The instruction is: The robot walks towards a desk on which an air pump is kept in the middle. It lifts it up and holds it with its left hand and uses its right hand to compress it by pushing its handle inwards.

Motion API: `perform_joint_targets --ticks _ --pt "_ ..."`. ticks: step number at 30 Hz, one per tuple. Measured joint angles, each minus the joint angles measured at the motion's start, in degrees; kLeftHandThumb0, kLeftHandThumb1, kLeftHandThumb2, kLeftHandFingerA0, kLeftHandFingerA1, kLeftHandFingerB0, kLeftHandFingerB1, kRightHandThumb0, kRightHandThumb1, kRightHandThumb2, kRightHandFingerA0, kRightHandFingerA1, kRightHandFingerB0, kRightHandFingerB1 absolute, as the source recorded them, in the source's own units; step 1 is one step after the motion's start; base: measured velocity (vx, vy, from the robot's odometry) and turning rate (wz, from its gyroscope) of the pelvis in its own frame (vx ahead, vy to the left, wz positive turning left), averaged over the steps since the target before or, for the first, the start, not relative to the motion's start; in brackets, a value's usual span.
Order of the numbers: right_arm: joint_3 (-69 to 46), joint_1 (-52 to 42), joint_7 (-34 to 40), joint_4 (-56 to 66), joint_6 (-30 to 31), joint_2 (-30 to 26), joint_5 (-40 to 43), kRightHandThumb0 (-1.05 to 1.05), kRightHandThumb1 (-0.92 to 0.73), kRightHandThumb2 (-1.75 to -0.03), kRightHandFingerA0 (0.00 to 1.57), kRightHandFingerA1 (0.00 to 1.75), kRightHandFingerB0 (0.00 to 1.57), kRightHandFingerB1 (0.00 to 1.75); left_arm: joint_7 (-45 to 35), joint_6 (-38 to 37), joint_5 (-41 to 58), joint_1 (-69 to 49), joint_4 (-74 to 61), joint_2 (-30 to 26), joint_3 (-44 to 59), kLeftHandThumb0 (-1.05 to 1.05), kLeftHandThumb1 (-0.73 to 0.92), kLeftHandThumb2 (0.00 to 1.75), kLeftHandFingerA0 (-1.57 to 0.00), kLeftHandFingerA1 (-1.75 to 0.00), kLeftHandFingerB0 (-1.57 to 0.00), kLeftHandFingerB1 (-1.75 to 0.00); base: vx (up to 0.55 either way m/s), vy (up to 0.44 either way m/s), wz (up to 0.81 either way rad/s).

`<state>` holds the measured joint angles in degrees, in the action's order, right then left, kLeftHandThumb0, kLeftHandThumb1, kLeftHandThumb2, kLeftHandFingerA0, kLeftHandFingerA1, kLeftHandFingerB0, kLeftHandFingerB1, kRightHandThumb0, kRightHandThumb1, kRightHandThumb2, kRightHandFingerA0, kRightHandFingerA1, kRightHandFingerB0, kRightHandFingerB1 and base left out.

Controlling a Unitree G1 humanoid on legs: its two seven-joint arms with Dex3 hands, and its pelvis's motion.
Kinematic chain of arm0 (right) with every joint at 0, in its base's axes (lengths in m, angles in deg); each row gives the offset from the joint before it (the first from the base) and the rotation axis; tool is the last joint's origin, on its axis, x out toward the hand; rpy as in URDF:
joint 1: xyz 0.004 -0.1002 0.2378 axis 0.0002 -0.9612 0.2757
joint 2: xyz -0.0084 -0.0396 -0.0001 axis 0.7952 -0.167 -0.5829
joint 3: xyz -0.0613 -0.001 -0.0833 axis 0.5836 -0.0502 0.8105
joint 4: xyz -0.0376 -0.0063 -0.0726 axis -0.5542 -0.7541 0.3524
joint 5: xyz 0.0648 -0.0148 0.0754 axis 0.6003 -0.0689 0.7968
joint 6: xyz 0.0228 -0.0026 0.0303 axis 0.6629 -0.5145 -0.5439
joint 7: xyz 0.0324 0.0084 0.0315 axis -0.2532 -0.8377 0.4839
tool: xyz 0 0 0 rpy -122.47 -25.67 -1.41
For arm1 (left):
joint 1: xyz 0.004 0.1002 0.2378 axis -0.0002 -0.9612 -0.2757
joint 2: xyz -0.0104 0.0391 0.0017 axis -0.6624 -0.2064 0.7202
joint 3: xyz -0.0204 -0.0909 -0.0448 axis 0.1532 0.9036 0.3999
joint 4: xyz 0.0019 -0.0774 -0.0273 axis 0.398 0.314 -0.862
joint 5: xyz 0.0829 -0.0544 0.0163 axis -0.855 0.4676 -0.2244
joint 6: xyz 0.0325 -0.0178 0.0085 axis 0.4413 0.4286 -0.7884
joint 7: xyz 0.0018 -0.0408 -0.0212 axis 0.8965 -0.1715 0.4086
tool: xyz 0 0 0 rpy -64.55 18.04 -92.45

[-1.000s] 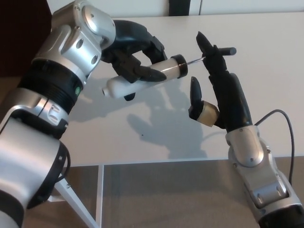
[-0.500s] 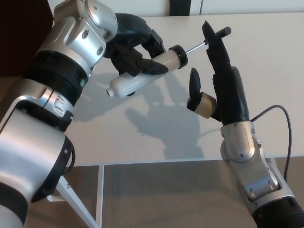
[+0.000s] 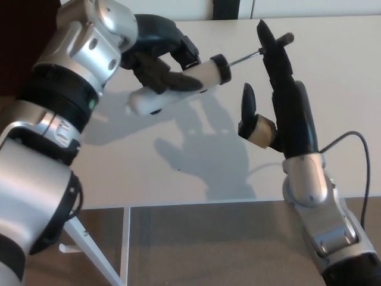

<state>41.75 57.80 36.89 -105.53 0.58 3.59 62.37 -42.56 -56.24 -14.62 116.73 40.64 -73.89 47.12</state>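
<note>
My left hand (image 3: 159,56) is shut around the white barrel of the air pump (image 3: 178,86), holding it above the white desk (image 3: 333,77), tilted with its black cap up to the right. A thin metal rod runs from the cap to the black handle (image 3: 284,40), still drawn out. My right hand (image 3: 284,104) stands upright just right of the pump, fingers apart and straight. Its upper fingers lie against the handle and rod end, the thumb pointing up lower down. It grips nothing.
A dark object (image 3: 229,8) stands at the desk's far edge. The desk's near edge (image 3: 208,202) runs across below my hands, with floor and a white leg (image 3: 95,256) beneath. A grey cable (image 3: 351,149) loops by my right forearm.
My left hand has shifted the pump slightly left. My right hand has stayed against the handle, moving a little right. The rod's drawn-out length looks about the same.
</note>
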Motion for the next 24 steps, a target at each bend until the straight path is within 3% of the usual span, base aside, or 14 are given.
perform_joint_targets --ticks 1,3,7,16,17,19,20,23,24 --pt "-0.04 -0.99 -0.3 1.58 -0.12 -0.33 0.07 -0.96 -0.91 -1.22 0.0 0.03 0.0 0.04 0.02 -0.37 -0.02 -0.06 0.1 -0.36 -0.13 -0.09 0.65 0.92 -0.8 -1.63 -0.74 -1.34 0.0 0.0 0.0" --pt "-0.11 -2.13 -0.68 3.28 -0.27 -0.72 0.15 -0.97 -0.9 -1.23 0.0 0.02 0.0 0.04 0.04 -0.74 -0.02 -0.22 0.22 -0.87 -0.29 -0.12 0.69 0.87 -0.88 -1.58 -0.78 -1.29 0.0 0.0 0.0" --pt "-2.62 -5.01 -1.55 10.59 -0.02 -2.24 0.74 -0.97 -0.89 -1.22 0.0 0.03 0.0 0.05 0.0 -1.81 -0.79 -1.62 0.75 -3.47 -1.76 -0.1 0.63 0.9 -0.88 -1.59 -0.76 -1.27 0.0 0.0 0.0" --pt "-6.78 -5.08 -2.97 15.02 1.8 -3.31 2.8 -0.9 -0.85 -1.2 0.0 0.09 0.0 0.09 -0.02 -2.47 -1.62 -3.94 -0.36 -5.99 -2.93 -0.14 0.7 0.86 -0.89 -1.6 -0.74 -1.31 0.0 0.0 0.0" --pt "-6.96 -5.08 -3.15 15.24 2.01 -3.32 2.98 -0.87 -0.76 -0.97 0.0 0.0 0.0 0.07 -0.04 -2.51 -1.68 -3.94 -0.46 -6.09 -3.04 -0.13 0.69 0.86 -0.87 -1.6 -0.74 -1.3 0.0 0.0 0.0" --pt "-7.34 -5.08 -3.5 15.59 2.4 -3.32 3.44 -0.87 -0.76 -0.97 0.0 0.0 0.0 0.07 -0.11 -2.66 -1.74 -3.94 -0.57 -6.18 -3.24 -0.13 0.69 0.86 -0.87 -1.6 -0.74 -1.3 0.0 0.0 0.0" --pt "-7.6 -5.08 -3.8 15.73 2.61 -3.32 3.88 -0.85 -0.92 -0.74 0.0 0.01 0.0 0.11 -0.18 -2.83 -1.74 -3.94 -0.66 -6.21 -3.26 -0.14 0.65 0.9 -0.88 -1.58 -0.77 -1.31 0.0 0.0 0.0" --pt "-7.85 -5.09 -4.12 15.86 2.79 -3.31 4.42 -0.85 -0.92 -0.74 0.0 0.01 0.0 0.11 -0.24 -2.83 -1.73 -3.94 -0.72 -6.22 -3.27 -0.14 0.65 0.9 -0.88 -1.58 -0.77 -1.31 0.0 0.0 0.0" --pt "-8.05 -5.09 -4.36 15.95 2.89 -3.28 4.82 -0.89 -0.84 -1.18 0.0 0.08 0.0 0.11 -0.29 -2.85 -1.73 -3.94 -0.73 -6.23 -3.28 -0.14 0.64 0.94 -0.89 -1.59 -0.77 -1.32 0.0 0.0 0.0"
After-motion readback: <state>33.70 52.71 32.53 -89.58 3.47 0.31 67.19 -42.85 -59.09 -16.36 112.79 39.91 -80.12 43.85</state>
